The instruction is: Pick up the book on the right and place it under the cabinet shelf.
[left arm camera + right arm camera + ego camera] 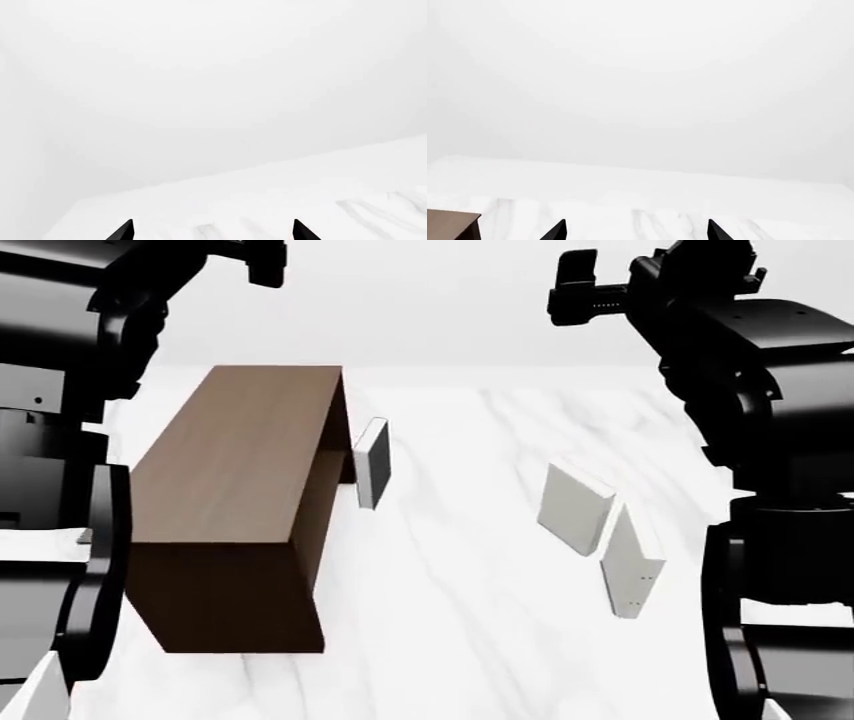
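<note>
The book [630, 570], thin and off-white with tiny dark specks, stands on edge at the right of the white marble table [454, 620]. The dark brown cabinet shelf [234, 500] lies at the left; a corner of it shows in the right wrist view [450, 225]. My left gripper [213, 230] is open and empty, raised high above the table's far left [260, 260]. My right gripper [635, 230] is open and empty, raised high at the far right [574, 295], well above and beyond the book.
A greyer-beige pale book [574, 508] stands just left of the task's book, nearly touching it. A book with a black face [372, 462] leans by the cabinet's far right end. My arms frame both sides of the head view.
</note>
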You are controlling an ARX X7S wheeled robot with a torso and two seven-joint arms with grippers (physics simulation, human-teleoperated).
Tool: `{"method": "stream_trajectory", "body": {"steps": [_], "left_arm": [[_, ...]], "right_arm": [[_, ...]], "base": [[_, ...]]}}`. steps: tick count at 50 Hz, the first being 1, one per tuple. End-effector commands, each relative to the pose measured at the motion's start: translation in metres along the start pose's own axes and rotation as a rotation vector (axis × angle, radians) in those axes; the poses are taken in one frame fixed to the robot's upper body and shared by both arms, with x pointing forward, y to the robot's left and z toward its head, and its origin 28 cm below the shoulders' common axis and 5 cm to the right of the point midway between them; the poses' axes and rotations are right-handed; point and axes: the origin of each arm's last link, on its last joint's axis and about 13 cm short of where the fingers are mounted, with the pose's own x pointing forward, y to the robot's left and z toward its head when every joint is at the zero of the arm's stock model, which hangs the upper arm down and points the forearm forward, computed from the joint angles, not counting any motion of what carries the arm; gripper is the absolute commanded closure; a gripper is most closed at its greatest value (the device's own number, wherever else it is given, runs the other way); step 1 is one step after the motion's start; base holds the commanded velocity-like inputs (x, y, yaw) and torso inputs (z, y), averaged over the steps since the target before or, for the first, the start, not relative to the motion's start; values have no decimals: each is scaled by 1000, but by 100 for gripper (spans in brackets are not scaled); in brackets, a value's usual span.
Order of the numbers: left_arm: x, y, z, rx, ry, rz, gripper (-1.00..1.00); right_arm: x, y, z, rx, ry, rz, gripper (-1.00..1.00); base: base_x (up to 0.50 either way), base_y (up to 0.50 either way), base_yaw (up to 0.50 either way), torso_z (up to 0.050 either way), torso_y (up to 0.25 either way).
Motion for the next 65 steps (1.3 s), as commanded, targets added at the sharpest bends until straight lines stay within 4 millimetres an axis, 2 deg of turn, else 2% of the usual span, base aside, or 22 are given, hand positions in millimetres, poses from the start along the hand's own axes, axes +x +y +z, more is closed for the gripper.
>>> {"method": "stream_trajectory", "body": {"steps": [1,28,48,65], "left_arm": [[0,2,-1,1,0,7,-100],[-2,5,2,1,-17,7,-100],[-1,8,2,-14,-20,23,-100],[-4,10,4,-9,-18,21,-100]], "right_arm": [[1,3,-1,-9,5,17,-100],[1,5,-2,-13,19,29,-100],[0,6,-1,-11,22,33,-100],[-1,6,1,-19,29,39,-100]], "base": [[344,0,0,0,0],[343,0,0,0,1],[2,0,0,0,1],[0,0,0,0,-151]]}}
